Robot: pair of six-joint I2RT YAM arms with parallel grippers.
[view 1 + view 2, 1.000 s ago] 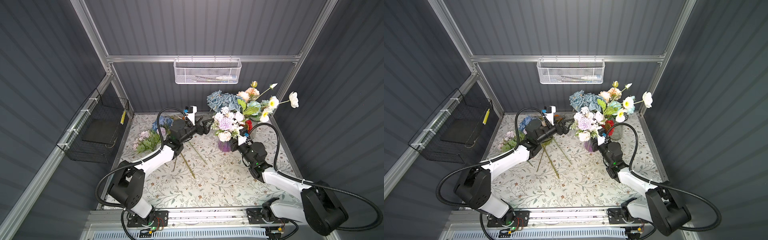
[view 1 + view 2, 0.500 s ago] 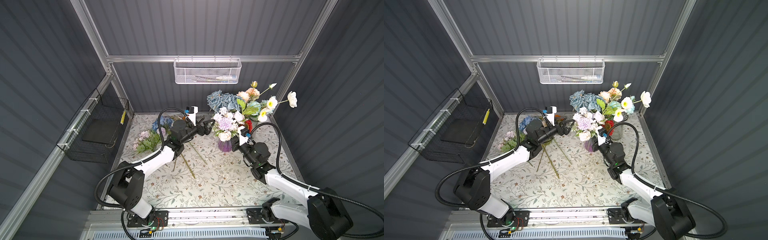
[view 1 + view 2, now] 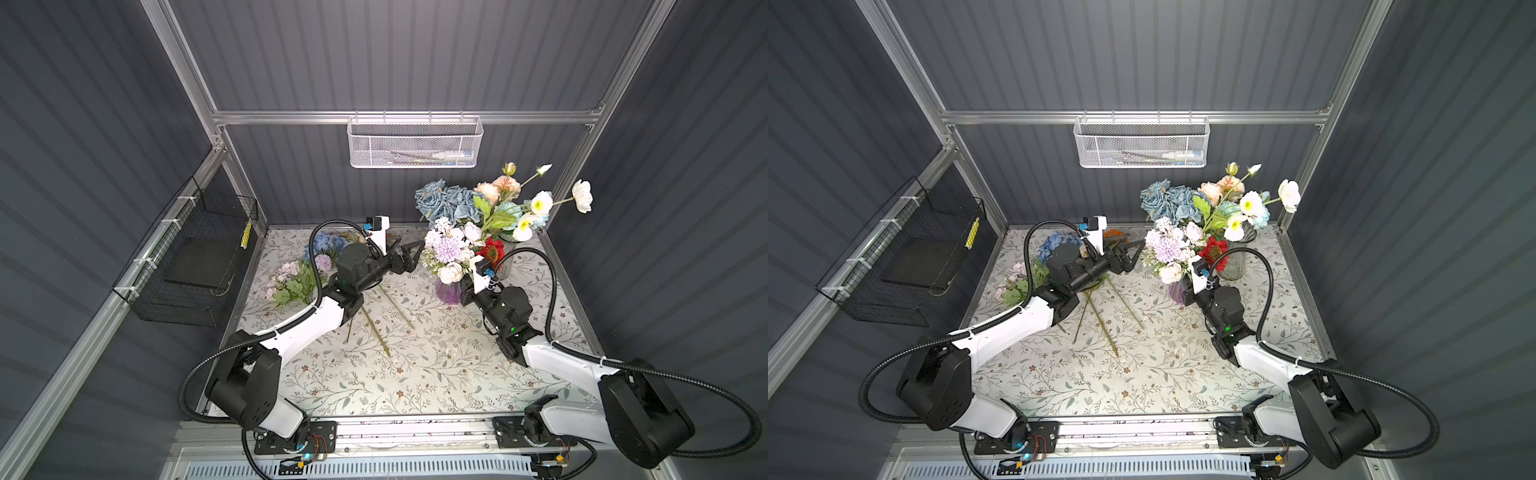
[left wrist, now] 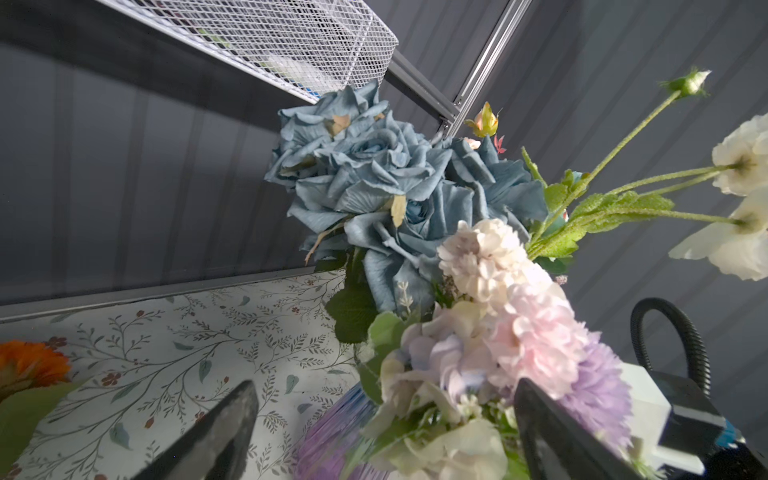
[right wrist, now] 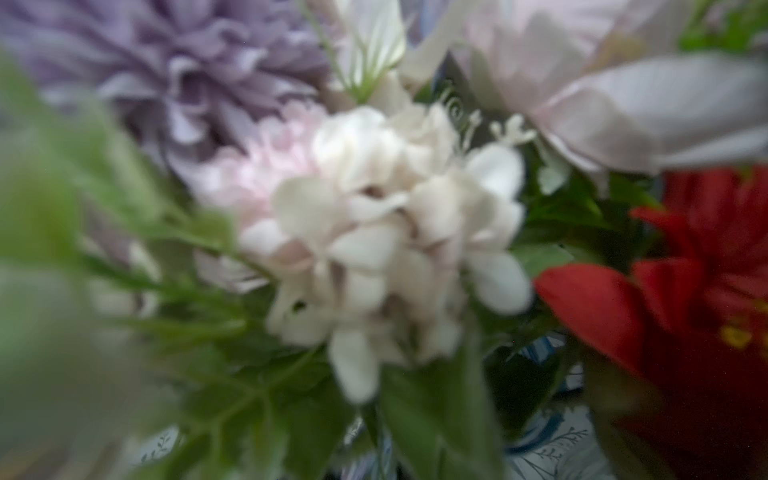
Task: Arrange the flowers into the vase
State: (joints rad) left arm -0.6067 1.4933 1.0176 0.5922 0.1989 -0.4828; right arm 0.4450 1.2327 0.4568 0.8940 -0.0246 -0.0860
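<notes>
A purple vase [image 3: 445,291] holds lilac, pink and cream flowers [image 3: 449,249]. Behind it a clear glass vase [image 3: 508,249] carries blue, peach, red and white-and-yellow flowers [image 3: 498,199]. My left gripper [image 3: 409,255] is open beside the lilac bunch, level with the blooms. In the left wrist view its fingers [image 4: 224,432] stand wide either side of cream blooms, gripping nothing. My right gripper [image 3: 464,291] sits low against the purple vase, its jaws hidden by leaves. More flowers [image 3: 299,274] and an orange flower [image 3: 1115,235] lie on the table at the back left.
Bare green stems [image 3: 374,328] lie on the floral tablecloth under my left arm. A white mesh basket [image 3: 415,141] hangs on the back wall. A black wire basket [image 3: 195,257] is fixed to the left wall. Walls close in on three sides.
My right gripper has edged slightly toward the purple vase and the tall stems have swayed a little. The left gripper has stayed almost still and open.
</notes>
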